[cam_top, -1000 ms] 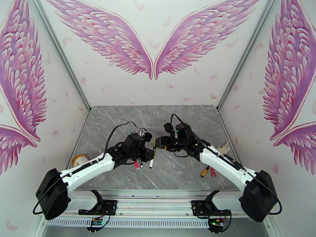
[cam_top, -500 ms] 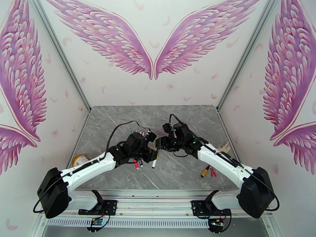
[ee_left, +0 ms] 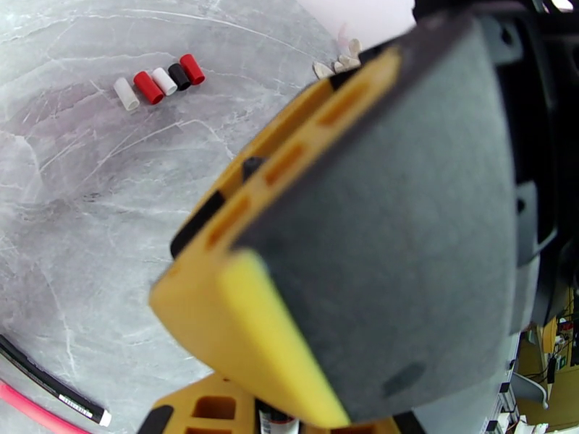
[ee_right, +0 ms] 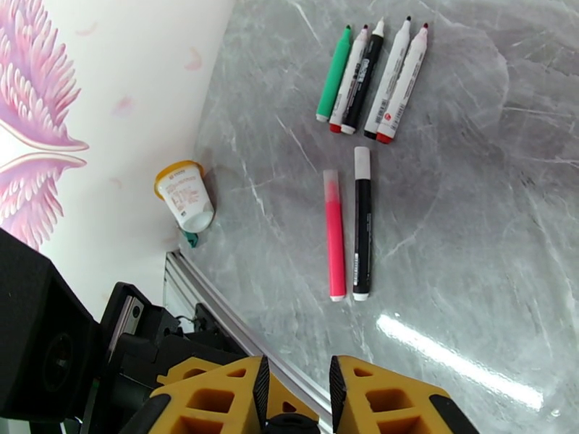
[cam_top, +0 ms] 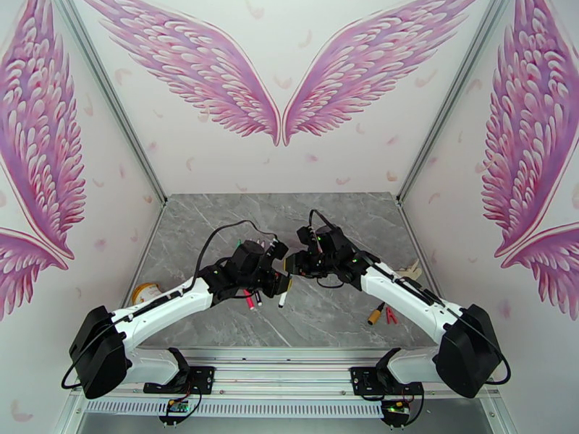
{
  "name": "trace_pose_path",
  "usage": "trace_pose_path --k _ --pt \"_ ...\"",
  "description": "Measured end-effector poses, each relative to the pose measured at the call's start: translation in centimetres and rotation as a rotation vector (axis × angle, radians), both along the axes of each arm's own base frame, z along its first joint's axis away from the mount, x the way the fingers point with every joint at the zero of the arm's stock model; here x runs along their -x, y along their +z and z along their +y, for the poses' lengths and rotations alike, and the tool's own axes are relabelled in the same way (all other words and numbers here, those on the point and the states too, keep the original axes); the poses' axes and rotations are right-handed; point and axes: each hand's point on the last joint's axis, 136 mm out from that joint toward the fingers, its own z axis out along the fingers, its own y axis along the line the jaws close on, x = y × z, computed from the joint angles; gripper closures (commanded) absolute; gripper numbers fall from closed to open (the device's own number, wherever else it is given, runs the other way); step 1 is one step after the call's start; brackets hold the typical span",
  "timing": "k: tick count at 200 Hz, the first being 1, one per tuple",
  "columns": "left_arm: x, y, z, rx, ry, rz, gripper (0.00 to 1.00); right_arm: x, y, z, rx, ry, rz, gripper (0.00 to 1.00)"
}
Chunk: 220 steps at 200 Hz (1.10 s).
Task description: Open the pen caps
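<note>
Uncapping one pen (cam_top: 282, 296) in mid-air looks like the step in hand: the left end effector (cam_top: 279, 283) is pressed tight on its barrel above the surface (cam_top: 326, 211), and the right end effector (ee_right: 295, 374) meets it, fingers (ee_right: 246, 399) narrowly apart around a dark end; whether they grip I cannot tell. Loose pen caps (ee_left: 161, 81) lie in a row; five bare-tipped pens (ee_right: 370, 81) lie together, with a pink pen (ee_right: 334, 236) and a black pen (ee_right: 362, 222) near them seemingly capped. Next needs a firm pinch, then a straight pull along the barrel
</note>
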Motion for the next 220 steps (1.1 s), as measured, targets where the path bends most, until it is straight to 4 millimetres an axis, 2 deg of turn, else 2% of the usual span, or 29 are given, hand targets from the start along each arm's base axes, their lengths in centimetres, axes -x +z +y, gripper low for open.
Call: trace_pose_path --k 64,86,100,110,117,131,134,142,147,183,220 --pt "0.2 -0.1 0.0 -0.006 -0.004 0.007 0.82 -0.2 0.2 0.0 0.005 -0.003 -0.016 0.80" --pt "0.2 -0.1 0.0 -0.004 0.000 0.011 0.72 -0.2 0.2 0.0 0.006 -0.002 -0.017 0.83" --pt "0.1 0.0 -0.1 0.007 0.012 0.021 0.69 -0.2 0.2 0.0 0.004 -0.004 -0.015 0.84" --pt "0.0 0.3 -0.2 0.025 0.020 0.022 0.60 -0.2 0.3 0.0 0.002 -0.005 -0.013 0.85" --pt "-0.1 0.5 -0.2 0.037 0.027 0.024 0.49 -0.2 0.3 0.0 0.000 -0.007 -0.010 0.86" --pt "0.0 0.7 -0.1 0.064 0.034 0.028 0.41 -0.1 0.6 0.1 -0.010 -0.008 -0.007 0.86" --pt "0.0 0.8 0.0 0.069 0.037 0.032 0.35 -0.1 0.7 0.1 -0.013 -0.007 -0.007 0.86" --pt "-0.1 0.9 0.2 0.084 0.047 0.034 0.09 0.0 1.0 0.2 -0.021 -0.005 -0.007 0.86" --pt "-0.1 1.0 0.3 0.090 0.050 0.035 0.02 0.0 1.2 0.3 -0.029 -0.003 -0.009 0.87" --pt "-0.5 2.2 1.5 0.145 0.089 0.030 0.01 -0.1 3.1 0.8 -0.078 0.003 -0.029 0.87" --pt "-0.3 4.0 1.9 0.189 0.078 -0.015 0.01 -0.1 4.7 1.2 -0.125 0.006 -0.043 0.87"
